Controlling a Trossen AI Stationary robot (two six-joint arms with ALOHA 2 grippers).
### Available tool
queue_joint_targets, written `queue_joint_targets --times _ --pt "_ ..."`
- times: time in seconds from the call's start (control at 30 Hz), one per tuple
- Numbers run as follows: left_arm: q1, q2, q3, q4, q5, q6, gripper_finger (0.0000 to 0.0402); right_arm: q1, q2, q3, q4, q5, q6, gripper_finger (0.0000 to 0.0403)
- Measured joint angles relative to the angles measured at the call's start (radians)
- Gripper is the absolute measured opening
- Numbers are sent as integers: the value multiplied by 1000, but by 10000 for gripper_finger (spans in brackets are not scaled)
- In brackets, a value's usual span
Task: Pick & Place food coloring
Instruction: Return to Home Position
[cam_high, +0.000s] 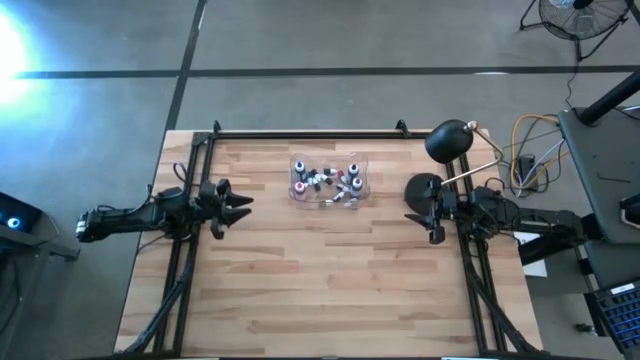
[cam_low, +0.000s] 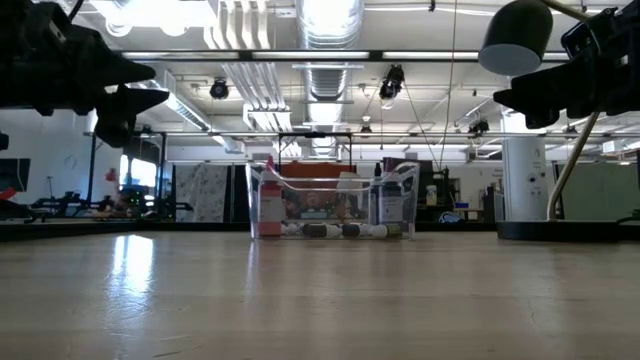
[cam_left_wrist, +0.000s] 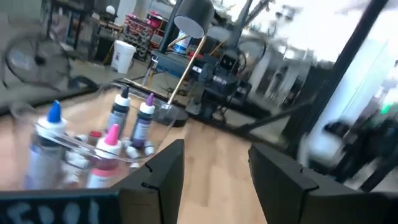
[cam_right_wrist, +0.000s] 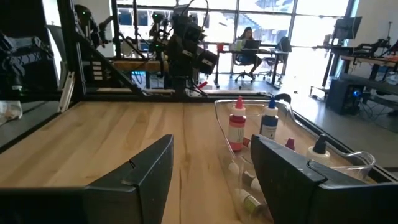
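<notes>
Wooden bench (cam_high: 330, 290) with a clear plastic box (cam_high: 362, 160) near the far edge, about centre. All the food coloring bottles (cam_high: 328, 183) in view are inside the box; none shows on the bare wood.

In the low view the box wall (cam_low: 262, 200) shows some bottles standing and others lying on the box floor. Caps in the left wrist view: a blue-capped bottle (cam_left_wrist: 53, 124), a pink-capped bottle (cam_left_wrist: 111, 142) and a purple-capped bottle (cam_left_wrist: 147, 118). In the right wrist view a red-capped bottle (cam_right_wrist: 236, 127) and a blue-capped one (cam_right_wrist: 269, 121) stand upright behind the box rim (cam_right_wrist: 348, 155).

Left arm (cam_high: 150, 215) is at the left side of the bench, above the surface. Left jaws are spread and hold nothing; they point toward the box and are well apart from it.

Right arm (cam_high: 520, 215) is at the right side. Right jaws are spread and hold nothing, also well apart from the box.

Black desk lamp (cam_high: 450, 140) stands at the far right, with its round base (cam_high: 422, 188) just beside the right jaws.

In the room beyond, a person (cam_right_wrist: 245, 40) is seated at a desk, far off.
</notes>
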Motion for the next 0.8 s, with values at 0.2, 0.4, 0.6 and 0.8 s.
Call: queue_joint_targets --times 0.2,0.4,0.6,0.8 --pt "-1 19 3 -44 18 276 154 0 0 0 0 0 0 208" --pt "-1 34 3 -53 18 314 154 0 1 0 0 2 0 208" --pt "-1 34 2 -54 18 308 154 0 1 0 0 2 0 208" --pt "-1 34 2 -56 18 307 154 0 1 0 0 2 0 208"
